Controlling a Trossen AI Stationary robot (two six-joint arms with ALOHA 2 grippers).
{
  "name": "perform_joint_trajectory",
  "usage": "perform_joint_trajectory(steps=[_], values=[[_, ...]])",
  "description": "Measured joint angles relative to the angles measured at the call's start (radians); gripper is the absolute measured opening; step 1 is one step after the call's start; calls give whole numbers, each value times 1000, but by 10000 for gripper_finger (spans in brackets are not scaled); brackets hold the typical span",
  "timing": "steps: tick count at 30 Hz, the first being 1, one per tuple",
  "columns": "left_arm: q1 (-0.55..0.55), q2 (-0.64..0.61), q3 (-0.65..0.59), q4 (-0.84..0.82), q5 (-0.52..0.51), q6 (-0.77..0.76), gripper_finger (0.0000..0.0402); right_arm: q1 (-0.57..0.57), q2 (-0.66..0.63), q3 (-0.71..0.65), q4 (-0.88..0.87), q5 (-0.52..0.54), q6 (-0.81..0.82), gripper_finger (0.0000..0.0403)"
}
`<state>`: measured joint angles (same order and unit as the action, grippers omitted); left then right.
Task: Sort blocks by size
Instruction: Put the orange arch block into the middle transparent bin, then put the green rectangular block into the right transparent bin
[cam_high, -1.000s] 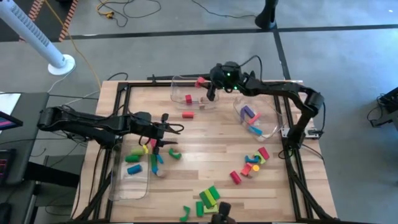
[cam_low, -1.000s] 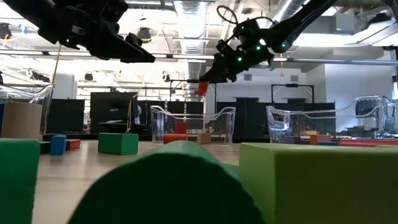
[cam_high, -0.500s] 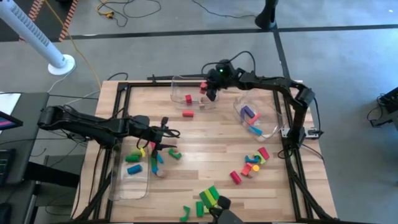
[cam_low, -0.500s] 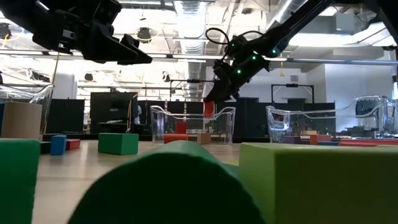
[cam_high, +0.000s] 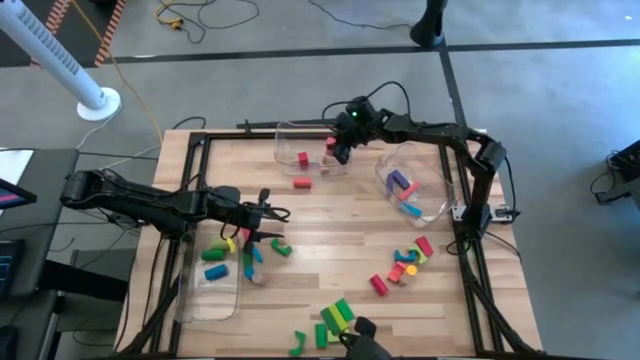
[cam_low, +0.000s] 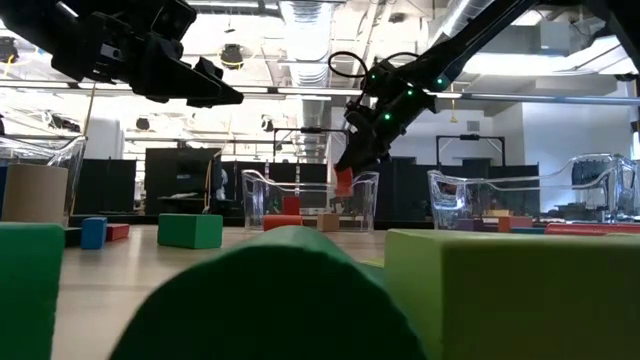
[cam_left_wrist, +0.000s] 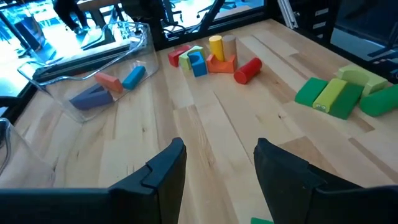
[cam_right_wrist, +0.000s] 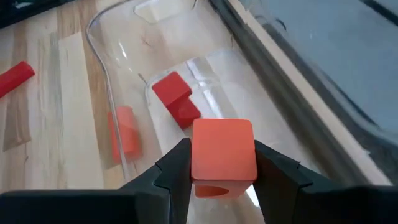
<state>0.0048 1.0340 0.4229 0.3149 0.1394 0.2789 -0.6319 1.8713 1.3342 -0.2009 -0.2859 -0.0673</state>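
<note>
**The right claw brings an orange-red block down into the clear bin at the back of the desk**

The right claw grips an orange-red block between its two fingers and hangs over the open top of the clear bin, where a red block already lies on the bin floor. To do this step well, the claw should probably go a little lower inside the bin walls and open only there, so that the block does not bounce out over the rim. The left claw is open and holds nothing; it hovers over the desk far from this bin, on the side toward the desk's front, above a group of loose blocks.
</note>
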Motion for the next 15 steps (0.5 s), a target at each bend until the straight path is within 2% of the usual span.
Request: perform_joint_trajectory(steps=[15], values=[[0,0,0,-1,0,-11,180,1,0,0,-20,0,-1,230]])
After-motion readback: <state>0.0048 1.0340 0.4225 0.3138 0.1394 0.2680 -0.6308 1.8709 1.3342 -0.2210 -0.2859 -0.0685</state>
